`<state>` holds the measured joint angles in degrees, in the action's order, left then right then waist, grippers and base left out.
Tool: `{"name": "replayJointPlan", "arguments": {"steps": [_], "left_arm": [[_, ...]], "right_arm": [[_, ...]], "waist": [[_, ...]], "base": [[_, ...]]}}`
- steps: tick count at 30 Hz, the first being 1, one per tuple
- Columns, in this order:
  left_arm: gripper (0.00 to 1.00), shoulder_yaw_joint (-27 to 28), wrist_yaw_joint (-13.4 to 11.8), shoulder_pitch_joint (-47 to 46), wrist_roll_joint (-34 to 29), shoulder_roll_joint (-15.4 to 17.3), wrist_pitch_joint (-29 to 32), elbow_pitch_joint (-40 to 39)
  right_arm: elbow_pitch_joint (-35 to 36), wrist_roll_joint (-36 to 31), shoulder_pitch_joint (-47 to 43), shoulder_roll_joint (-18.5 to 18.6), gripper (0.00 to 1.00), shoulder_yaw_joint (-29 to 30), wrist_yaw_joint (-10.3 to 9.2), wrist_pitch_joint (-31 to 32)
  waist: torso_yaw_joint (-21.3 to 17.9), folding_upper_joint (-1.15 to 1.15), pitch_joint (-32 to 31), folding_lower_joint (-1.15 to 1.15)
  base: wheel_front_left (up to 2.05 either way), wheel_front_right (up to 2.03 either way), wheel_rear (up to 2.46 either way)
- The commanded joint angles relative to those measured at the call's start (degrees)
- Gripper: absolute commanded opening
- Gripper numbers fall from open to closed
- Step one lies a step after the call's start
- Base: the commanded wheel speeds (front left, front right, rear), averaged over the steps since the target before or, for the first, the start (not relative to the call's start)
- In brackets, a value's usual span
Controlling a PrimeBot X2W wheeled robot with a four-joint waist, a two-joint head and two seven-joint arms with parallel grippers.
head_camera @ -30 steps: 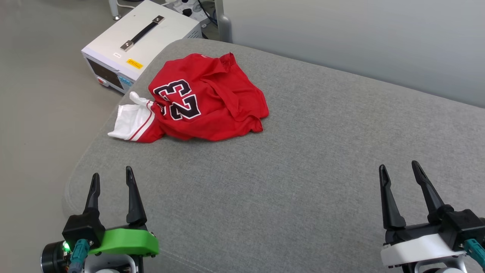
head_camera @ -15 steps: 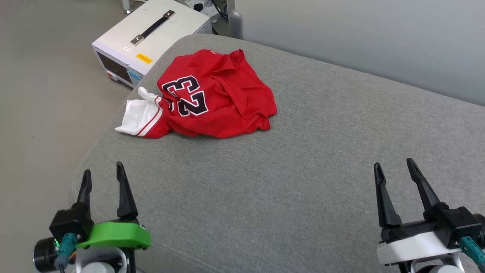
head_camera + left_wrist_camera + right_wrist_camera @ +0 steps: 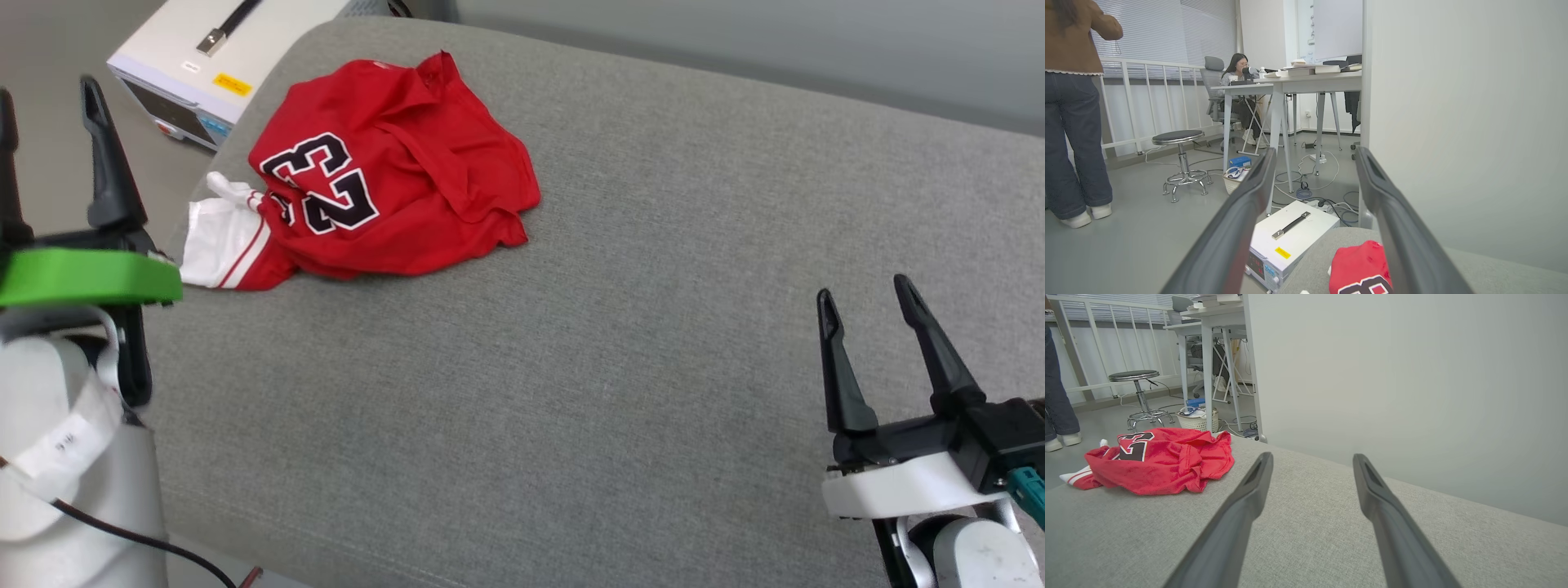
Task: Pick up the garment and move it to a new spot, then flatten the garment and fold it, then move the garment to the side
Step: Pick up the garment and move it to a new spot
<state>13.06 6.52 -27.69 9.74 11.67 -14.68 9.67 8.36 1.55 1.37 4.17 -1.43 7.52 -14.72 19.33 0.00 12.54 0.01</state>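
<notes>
Head view showed the crumpled red jersey [image 3: 392,204] lying at eleven o'clock on the grey cushion [image 3: 612,367], seemingly light and limp, best pinched at a raised fold, while the left gripper [image 3: 45,90] and right gripper [image 3: 863,287] both gaped empty.

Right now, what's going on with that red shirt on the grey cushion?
A two-armed robot faces the red garment, which lies crumpled near the far left corner of the grey cushion. Neither hand holds it yet. The left hand is open, raised beside the white sleeve; the right hand is open over bare cushion, well to the right. Folding has not started.
</notes>
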Motion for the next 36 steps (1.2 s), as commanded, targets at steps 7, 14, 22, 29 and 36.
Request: {"name": "replayJointPlan", "arguments": {"steps": [7,14,22,29,36], "left_arm": [[1.0,-6.6,0.9,-13.8,3.6,8.5,1.2,8.7],[1.0,-19.3,1.0,-23.6,17.9,16.4,16.8,16.2],[1.0,-32.7,1.0,-30.1,32.6,22.2,42.3,18.7],[1.0,-43.1,1.0,-31.9,37.9,25.1,55.6,18.9],[1.0,-50.7,1.0,-32.1,38.3,25.4,59.3,23.2]], "right_arm": [[2.2,-0.8,3.5,1.6,1.0,0.5,-0.03,-0.3],[3.4,-1.3,4.9,2.8,1.0,0.6,-0.03,-0.3],[4.5,-1.3,4.9,3.0,1.0,2.3,-0.03,-0.3],[4.8,-1.1,6.0,3.4,1.0,2.3,-0.03,-0.3],[4.8,-0.9,7.6,3.5,1.0,2.2,-0.03,-0.3]], "waist": [[-4.9,0.0,9.2,-0.01],[-6.1,0.0,11.8,-0.01],[-6.7,0.0,13.8,-0.01],[-7.7,0.0,16.1,-0.01],[-9.0,0.0,18.3,-0.01]], "base": [[0.0,0.0,0.0],[0.0,0.0,0.0],[0.0,0.0,0.0],[0.0,0.0,0.0],[0.0,0.0,0.0]]}}
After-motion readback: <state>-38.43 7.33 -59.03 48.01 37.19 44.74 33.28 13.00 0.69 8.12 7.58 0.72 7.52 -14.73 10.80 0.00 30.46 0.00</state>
